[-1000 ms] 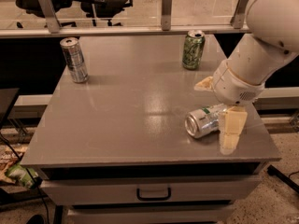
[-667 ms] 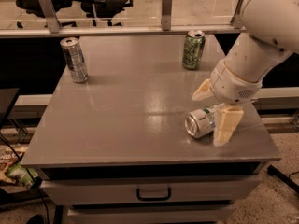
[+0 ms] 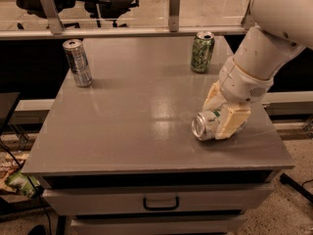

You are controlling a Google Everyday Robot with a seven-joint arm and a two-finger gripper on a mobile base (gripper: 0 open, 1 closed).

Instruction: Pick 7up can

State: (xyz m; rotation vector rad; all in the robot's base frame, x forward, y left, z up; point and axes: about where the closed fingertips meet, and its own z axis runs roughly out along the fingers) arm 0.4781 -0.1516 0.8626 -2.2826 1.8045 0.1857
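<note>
The pincer (image 3: 218, 117) is down on the counter (image 3: 142, 116), and look at that: a second ago it stood just beside the toppled 7up can (image 3: 203, 126), now its two fingers are closing in on the can's sides. It has yet to take hold of the can, which lies on its side, not yet lifted. That should leave only the grip and the lift. The arm (image 3: 266, 43) slopes down from behind and to the side, wrist bent low. Beyond the pincer stands the green can (image 3: 202, 52); well apart, across the counter, is the slim silver can (image 3: 77, 62).

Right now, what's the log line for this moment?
tool: at 7up can | 7up can: on its side, table front right | lift: not yet
</note>
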